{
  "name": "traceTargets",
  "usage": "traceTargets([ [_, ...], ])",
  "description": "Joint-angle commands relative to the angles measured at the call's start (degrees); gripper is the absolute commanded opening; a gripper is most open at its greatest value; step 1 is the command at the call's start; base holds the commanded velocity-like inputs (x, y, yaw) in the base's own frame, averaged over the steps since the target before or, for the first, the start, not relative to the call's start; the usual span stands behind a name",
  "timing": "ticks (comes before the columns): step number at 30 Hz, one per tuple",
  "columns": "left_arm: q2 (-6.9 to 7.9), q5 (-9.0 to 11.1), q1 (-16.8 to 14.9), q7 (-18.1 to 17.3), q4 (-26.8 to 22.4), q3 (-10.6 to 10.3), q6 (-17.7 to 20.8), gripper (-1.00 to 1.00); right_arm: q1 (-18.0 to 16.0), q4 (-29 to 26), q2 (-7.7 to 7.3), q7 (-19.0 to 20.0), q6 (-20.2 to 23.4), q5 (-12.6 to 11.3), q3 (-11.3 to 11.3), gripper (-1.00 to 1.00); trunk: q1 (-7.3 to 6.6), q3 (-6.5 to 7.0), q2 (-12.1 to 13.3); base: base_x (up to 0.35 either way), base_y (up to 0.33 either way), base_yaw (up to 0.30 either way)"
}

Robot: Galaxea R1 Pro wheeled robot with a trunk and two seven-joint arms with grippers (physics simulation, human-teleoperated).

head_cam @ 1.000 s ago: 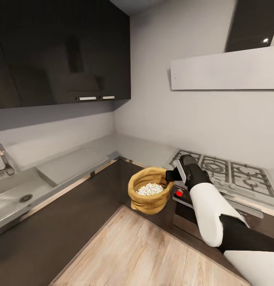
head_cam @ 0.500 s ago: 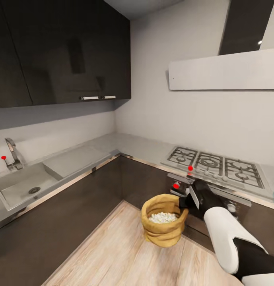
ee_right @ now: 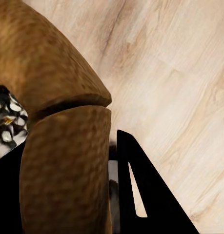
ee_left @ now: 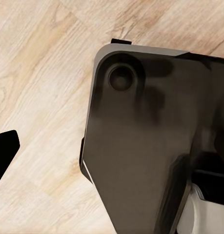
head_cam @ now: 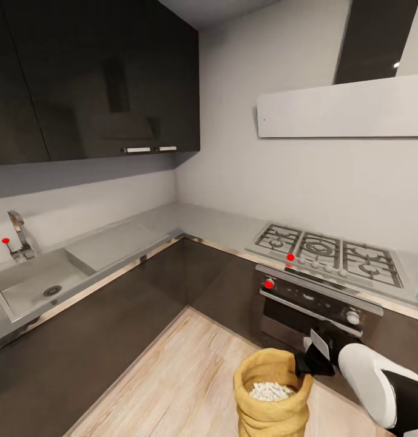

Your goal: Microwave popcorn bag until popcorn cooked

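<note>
Your right arm reaches in from the lower right of the head view, its white forearm angled up and leftward to a black wrist, with the right claw (head_cam: 307,363) clamped on the rolled rim of the popcorn bag (head_cam: 272,400). You are holding the bag upright and low, above the wooden floor (head_cam: 178,388) in front of the oven (head_cam: 312,315), well below the level of the bench (head_cam: 202,224). The popcorn (head_cam: 268,391) sits as a pale heap inside the open mouth. In the right wrist view the bag's brown rim (ee_right: 63,146) is pressed against a dark finger (ee_right: 141,195), with the floor boards behind. Your left claw's state cannot be told: the left wrist view gives you a dark grey part of the robot's body (ee_left: 141,146) over the floor and a black tip at the edge. The hob (head_cam: 330,252) lies on the bench above the oven, and the sink (head_cam: 33,288) sits far to the left.
</note>
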Motion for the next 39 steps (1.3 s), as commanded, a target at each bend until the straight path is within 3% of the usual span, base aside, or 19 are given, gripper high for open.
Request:
traceTargets([
  [1, -0.03, 0.4, 0.0, 0.0, -0.1, 0.2, -0.1, 1.0, 0.0, 0.8, -0.38, 0.5, -0.4, 0.4, -0.3, -1.0, 0.01, -0.08, -0.1, 0.0, 0.0, 0.0],
  [7, -0.03, 0.4, 0.0, 0.1, -0.1, 0.1, -0.1, 1.0, 0.3, 2.1, -1.5, 0.4, -3.4, 0.4, -0.3, -1.0, 0.01, -0.08, -0.1, 0.0, 0.0, -0.089],
  [11, -0.03, 0.4, 0.0, 0.1, -0.1, 0.1, -0.1, 1.0, 2.9, 2.6, -1.91, 0.4, -4.7, 0.4, -0.3, -1.0, 0.01, -0.08, -0.1, 0.0, 0.0, -0.231],
  [14, -0.05, 0.4, 0.0, 0.0, -0.1, 0.1, -0.1, 1.0, 3.6, 2.7, -3.46, 0.5, -7.1, 0.3, -0.3, -1.0, 0.01, -0.08, -0.1, 0.0, 0.0, -0.241],
  [15, -0.04, 0.4, 0.0, 0.0, -0.1, 0.1, -0.1, 1.0, 3.6, 2.7, -3.83, 0.5, -7.5, -0.6, -0.3, -1.0, 0.01, -0.08, -0.1, 0.0, 0.0, -0.242],
  [17, -0.04, 0.4, 0.0, 0.0, -0.1, 0.1, -0.1, 1.0, 3.7, 2.8, -5.5, 0.3, -7.8, -5.4, -0.3, -1.0, 0.01, -0.08, -0.1, 0.0, 0.0, -0.243],
  [19, -0.04, 0.4, 0.0, 0.0, -0.1, 0.1, -0.1, 1.0, 3.7, 2.8, -6.34, 0.0, -7.8, -8.3, -0.3, -1.0, 0.01, -0.08, -0.1, 0.0, 0.0, -0.243],
  [25, -0.03, 0.4, 0.0, 0.1, -0.1, 0.1, -0.1, 1.0, 3.7, 4.2, -7.51, -0.2, -7.8, -11.4, -0.3, -1.0, 0.01, -0.08, -0.1, 0.0, 0.0, -0.249],
  [31, -0.03, 0.4, 0.0, 0.1, -0.1, 0.1, -0.1, 1.0, 3.7, 4.4, -10.05, -0.1, -8.0, -12.9, -0.4, -1.0, 0.01, -0.08, -0.1, 0.0, 0.0, -0.279],
  [35, -0.03, 0.4, 0.0, 0.1, -0.1, 0.1, -0.1, 1.0, 3.7, 4.0, -10.78, -0.2, -8.7, -17.3, -2.5, -1.0, 0.01, -0.08, -0.1, 0.0, 0.0, -0.281],
  [39, -0.03, 0.4, 0.0, 0.1, -0.1, 0.1, -0.1, 1.0, 3.7, 3.6, -11.06, -0.4, -11.5, -18.4, -2.9, -1.0, 0.01, -0.08, -0.1, 0.0, 0.0, -0.281],
])
